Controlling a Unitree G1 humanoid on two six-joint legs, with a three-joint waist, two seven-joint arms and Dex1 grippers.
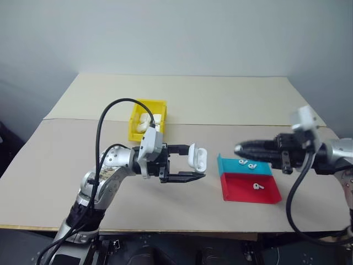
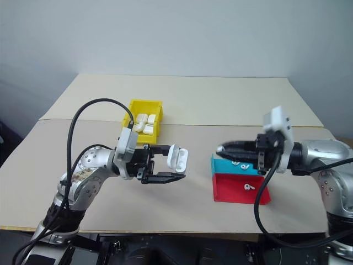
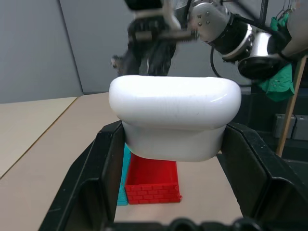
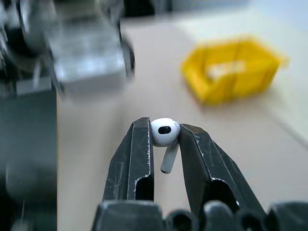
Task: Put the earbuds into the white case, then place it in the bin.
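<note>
My left gripper (image 1: 194, 166) holds the white case (image 1: 197, 157), apparently open. My right fingers (image 4: 192, 144) pinch one earbud (image 4: 164, 134); nothing loaded yet. The bin (image 1: 138, 126) step remains.

White case (image 3: 175, 113): smooth glossy plastic. Earbud (image 4: 164, 133): glossy white plastic. Bin (image 1: 146, 118): bright yellow plastic. Red tray (image 3: 153, 183): plastic, brick-textured wall. Worktop (image 1: 182, 99): matt beige. Pincer fingers (image 4: 137, 159): black, scuffed.
</note>
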